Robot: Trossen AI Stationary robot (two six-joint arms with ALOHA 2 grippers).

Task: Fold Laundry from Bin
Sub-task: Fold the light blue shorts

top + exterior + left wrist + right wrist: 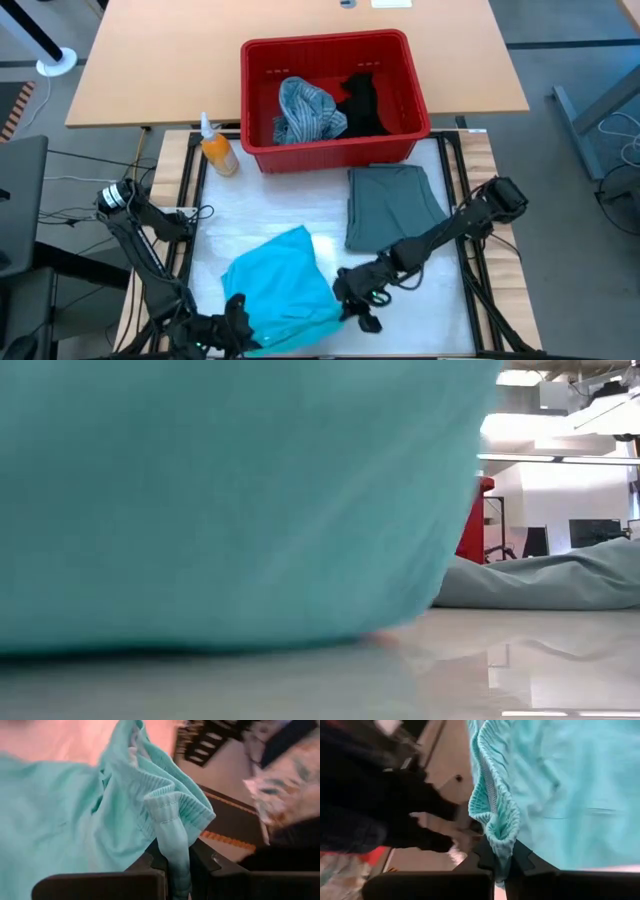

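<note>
Left claw (174,870) and right claw (502,862) each pinch the turquoise garment's (280,285) ribbed hem tight.

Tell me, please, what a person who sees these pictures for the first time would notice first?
The bright turquoise garment at the table's near edge stands out most, pinched at its ribbed hem by both the left pincer and the right pincer. Behind it, the red bin holds a striped shirt and a black garment. A grey-green garment lies folded before the bin.
</note>
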